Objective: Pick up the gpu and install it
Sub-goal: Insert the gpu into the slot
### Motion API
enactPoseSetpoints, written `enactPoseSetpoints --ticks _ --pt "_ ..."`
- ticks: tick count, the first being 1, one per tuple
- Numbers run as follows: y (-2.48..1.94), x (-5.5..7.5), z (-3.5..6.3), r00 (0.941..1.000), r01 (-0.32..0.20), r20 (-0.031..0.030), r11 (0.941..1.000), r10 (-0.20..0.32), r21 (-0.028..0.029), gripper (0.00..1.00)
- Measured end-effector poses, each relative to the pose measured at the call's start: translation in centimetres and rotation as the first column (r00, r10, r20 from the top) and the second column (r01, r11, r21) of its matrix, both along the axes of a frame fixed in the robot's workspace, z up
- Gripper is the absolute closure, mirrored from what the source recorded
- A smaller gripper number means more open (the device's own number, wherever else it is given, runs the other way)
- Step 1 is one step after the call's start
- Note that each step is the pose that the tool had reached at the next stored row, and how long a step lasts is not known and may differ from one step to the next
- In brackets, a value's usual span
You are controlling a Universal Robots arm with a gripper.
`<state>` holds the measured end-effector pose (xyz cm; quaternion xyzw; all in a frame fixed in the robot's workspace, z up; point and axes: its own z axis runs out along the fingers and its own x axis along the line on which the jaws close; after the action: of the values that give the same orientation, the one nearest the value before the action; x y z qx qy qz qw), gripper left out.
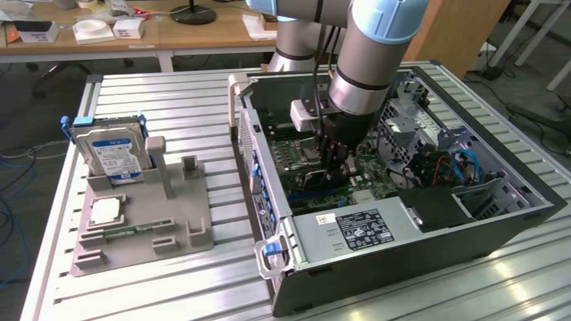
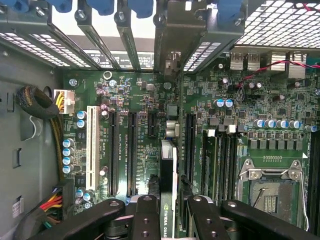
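End effector [image 2: 168, 220] clamped on gpu [image 2: 168, 175], card held edge-on over motherboard [image 2: 140, 100] inside open case [image 1: 499, 221]. Hard drive [image 1: 109, 155] stood upright in grey holder [image 1: 178, 227] on tabletop [image 1: 160, 100], well apart, at exterior view's left.

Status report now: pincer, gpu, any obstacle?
Pincer shut on gpu, held edge-on above motherboard slots inside computer case. No obstacle seen.

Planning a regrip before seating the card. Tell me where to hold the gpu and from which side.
Grip the gpu along its upper long edge, coming straight down, jaws across its two flat faces. It is thin and stands on edge over the motherboard slots, as the gripper holds it now.
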<state>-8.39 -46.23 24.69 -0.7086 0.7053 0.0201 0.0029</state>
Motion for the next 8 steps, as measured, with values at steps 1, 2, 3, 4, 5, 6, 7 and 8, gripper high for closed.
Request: enactPoseSetpoints --ticks 1,2,3,4,5,6,7,8 --pt "0.0 0.0 0.0 1.0 0.0 0.0 1.0 0.0 0.0 0.74" --pt "0.0 0.0 0.0 1.0 0.0 0.0 1.0 0.0 0.0 0.74" --pt "0.0 0.0 0.0 1.0 0.0 -0.0001 1.0 0.0 0.0 0.74" --pt "0.0 0.0 0.0 1.0 0.0 -0.0001 1.0 0.0 0.0 0.74" --pt "0.0 0.0 0.0 1.0 0.0 0.0 1.0 0.0 0.0 0.74" --pt "0.0 0.0 0.0 1.0 0.0 -0.0001 1.0 0.0 -0.0001 0.74" --pt "0.0 0.0 0.0 1.0 0.0 -0.0001 1.0 0.0 0.0 0.74" --pt "0.0 0.0 0.0 1.0 0.0 0.0 1.0 0.0 0.0 0.74"
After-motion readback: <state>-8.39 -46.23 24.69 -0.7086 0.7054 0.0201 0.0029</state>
